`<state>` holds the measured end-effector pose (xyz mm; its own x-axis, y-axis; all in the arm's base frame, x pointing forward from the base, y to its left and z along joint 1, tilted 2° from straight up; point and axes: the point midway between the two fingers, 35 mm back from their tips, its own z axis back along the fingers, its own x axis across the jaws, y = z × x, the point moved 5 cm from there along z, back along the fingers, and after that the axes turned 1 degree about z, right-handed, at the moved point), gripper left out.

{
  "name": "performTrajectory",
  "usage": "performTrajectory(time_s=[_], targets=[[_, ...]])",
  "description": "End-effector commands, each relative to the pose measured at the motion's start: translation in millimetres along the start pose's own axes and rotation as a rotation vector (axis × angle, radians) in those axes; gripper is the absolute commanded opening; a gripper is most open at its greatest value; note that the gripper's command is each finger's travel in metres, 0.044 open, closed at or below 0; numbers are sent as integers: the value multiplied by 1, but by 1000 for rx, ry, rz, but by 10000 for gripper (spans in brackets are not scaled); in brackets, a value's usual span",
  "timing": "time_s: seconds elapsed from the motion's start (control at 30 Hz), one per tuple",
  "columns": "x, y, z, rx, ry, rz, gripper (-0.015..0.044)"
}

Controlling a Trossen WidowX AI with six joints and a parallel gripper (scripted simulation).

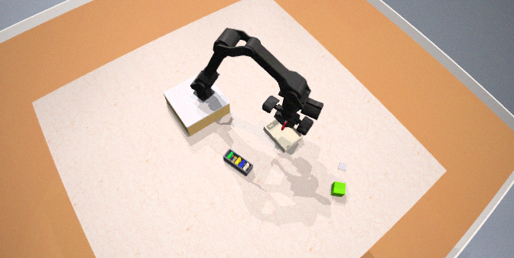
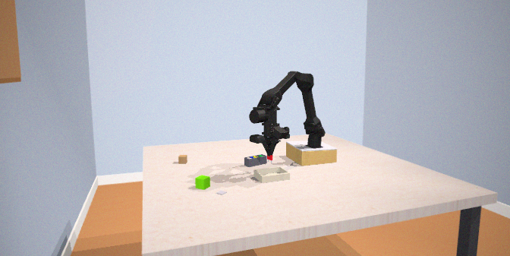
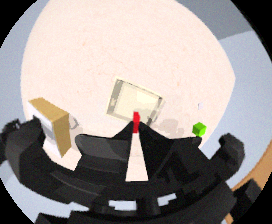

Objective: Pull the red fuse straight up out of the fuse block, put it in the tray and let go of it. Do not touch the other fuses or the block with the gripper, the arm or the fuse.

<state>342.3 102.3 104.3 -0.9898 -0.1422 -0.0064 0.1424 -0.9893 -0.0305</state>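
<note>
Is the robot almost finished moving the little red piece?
More than halfway. Done: the red fuse is out of the fuse block, which holds only green, yellow, blue and white ones. In hand: the hand is shut on the red fuse, up above the tray. Left: lower it into the tray and let go.

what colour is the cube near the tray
Bright green cube; clearest in the top view, on the table past the tray.
</note>
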Motion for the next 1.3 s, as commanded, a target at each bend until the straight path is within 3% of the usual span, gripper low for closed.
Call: performTrajectory(time_s=[0.0,1.03,1.27], targets=[[-1,-11,-1,-4,-6,-8,0],[-1,-11,-42,-5,-6,-8,0],[-2,-11,-38,-2,0,-3,184]])
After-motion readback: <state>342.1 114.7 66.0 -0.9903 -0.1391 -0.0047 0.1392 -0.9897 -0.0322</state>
